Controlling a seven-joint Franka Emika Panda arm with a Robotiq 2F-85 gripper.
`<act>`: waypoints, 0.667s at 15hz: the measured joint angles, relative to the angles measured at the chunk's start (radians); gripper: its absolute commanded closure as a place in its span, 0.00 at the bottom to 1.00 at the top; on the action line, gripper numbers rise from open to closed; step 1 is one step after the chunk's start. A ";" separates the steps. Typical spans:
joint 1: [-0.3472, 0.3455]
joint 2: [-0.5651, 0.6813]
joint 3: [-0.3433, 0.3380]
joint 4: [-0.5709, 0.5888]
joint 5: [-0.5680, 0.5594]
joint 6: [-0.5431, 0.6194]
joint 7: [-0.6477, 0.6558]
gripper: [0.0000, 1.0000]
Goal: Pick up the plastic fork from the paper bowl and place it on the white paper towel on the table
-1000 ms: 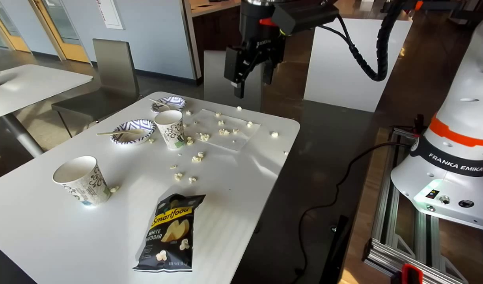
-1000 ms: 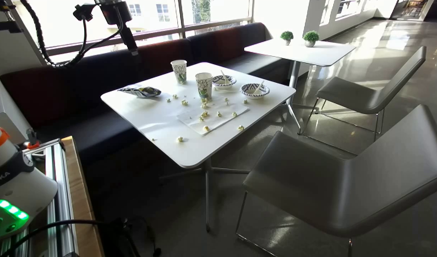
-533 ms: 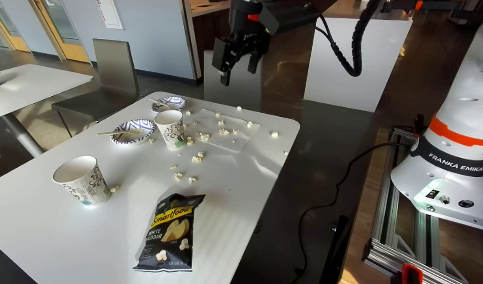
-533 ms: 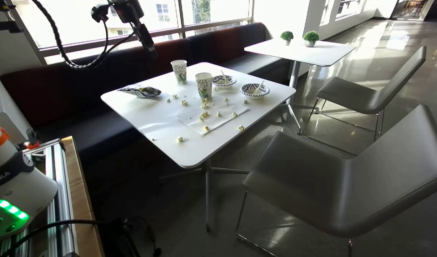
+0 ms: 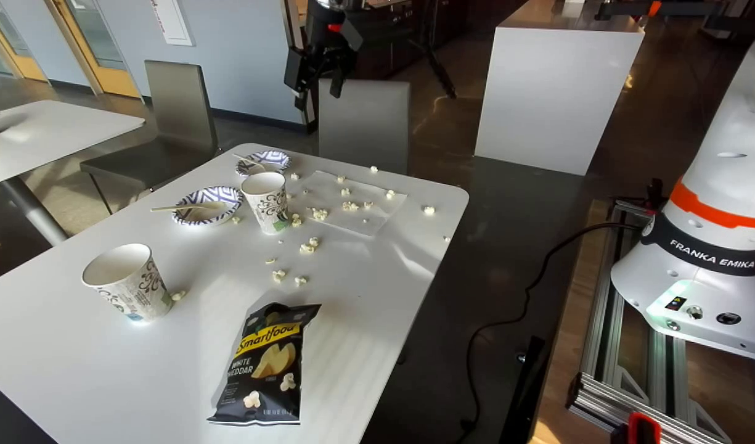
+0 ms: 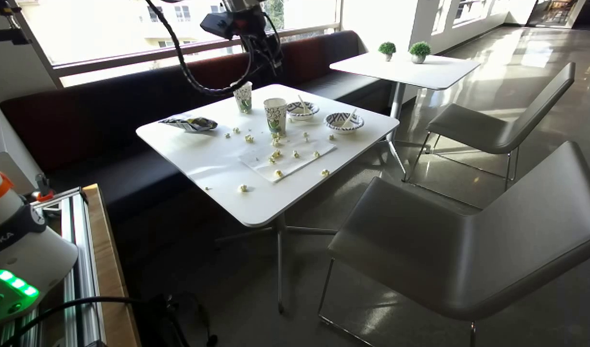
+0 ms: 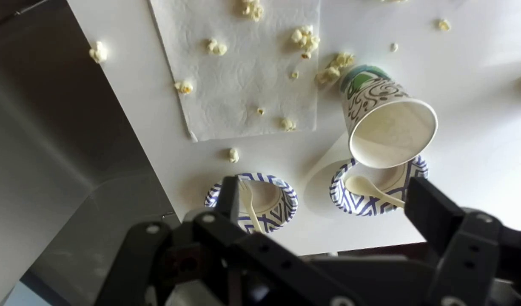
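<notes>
A pale plastic fork (image 7: 248,199) lies in a blue-and-white paper bowl (image 7: 292,200), its handle over the rim. The bowl also shows in both exterior views (image 5: 278,161) (image 6: 344,129). The white paper towel (image 7: 243,91) lies flat on the table with popcorn on it; it shows in both exterior views (image 5: 377,217) (image 6: 261,164). My gripper (image 7: 328,199) is open and empty, high above the bowls' end of the table. In the wrist view its left finger overlaps the fork's bowl. It also shows in an exterior view (image 5: 318,97).
A second bowl (image 7: 358,206) holds a spoon (image 7: 366,187). A paper cup (image 7: 390,134) stands beside that bowl. Another cup (image 5: 130,287) and a black popcorn bag (image 5: 266,370) are farther along the table. Popcorn is scattered around. A grey chair (image 5: 365,126) stands at the table's edge.
The gripper has moved toward the bowls' end of the table, left in an exterior view and right in an exterior view. It stays open. Objects on the table have not moved.
</notes>
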 measured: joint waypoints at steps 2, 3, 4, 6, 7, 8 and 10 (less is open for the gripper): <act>0.008 0.112 -0.023 0.121 -0.001 -0.003 -0.077 0.00; 0.012 0.166 -0.031 0.181 0.001 -0.013 -0.112 0.00; 0.013 0.219 -0.033 0.244 0.011 -0.031 -0.145 0.00; 0.010 0.313 -0.029 0.359 0.068 -0.098 -0.234 0.00; 0.008 0.360 -0.027 0.417 0.103 -0.133 -0.283 0.00; 0.007 0.405 -0.028 0.475 0.118 -0.166 -0.313 0.00; 0.008 0.494 -0.038 0.589 0.117 -0.218 -0.340 0.00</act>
